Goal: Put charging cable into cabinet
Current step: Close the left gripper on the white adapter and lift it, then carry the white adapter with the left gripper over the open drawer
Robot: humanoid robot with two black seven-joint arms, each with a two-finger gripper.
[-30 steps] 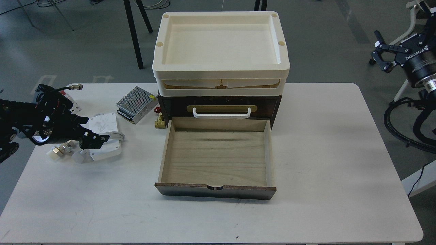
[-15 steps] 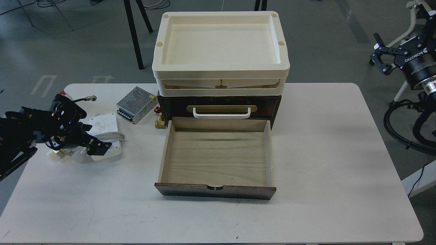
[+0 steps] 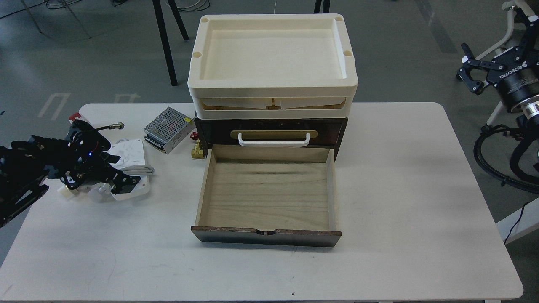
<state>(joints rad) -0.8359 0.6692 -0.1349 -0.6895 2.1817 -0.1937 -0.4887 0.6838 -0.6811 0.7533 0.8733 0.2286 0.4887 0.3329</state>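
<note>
The charging cable [image 3: 131, 155] is a white adapter brick with grey-white cable loops [image 3: 141, 169], lying on the table left of the cabinet. My left gripper [image 3: 120, 172] is low over the brick's left and front part. Its two dark fingers look spread, one at the brick's left edge and one [image 3: 127, 185] on its front corner. The dark brown cabinet [image 3: 332, 128] stands at the table's back with a cream tray top [image 3: 273, 86]. Its pale wood drawer [image 3: 269, 198] is pulled out and empty. My right gripper [image 3: 466, 67] is open, off the table at the far right.
A silver perforated power supply box [image 3: 168, 128] lies behind the adapter. A brass fitting [image 3: 198, 150] and a small red piece [image 3: 194, 135] sit by the cabinet's left side. Small white plug parts [image 3: 96, 195] lie by my left gripper. Black cable loops [image 3: 492, 164] hang at the right.
My left gripper has moved down onto the adapter brick. The right gripper has shifted slightly. The adapter and the drawer have not moved.
</note>
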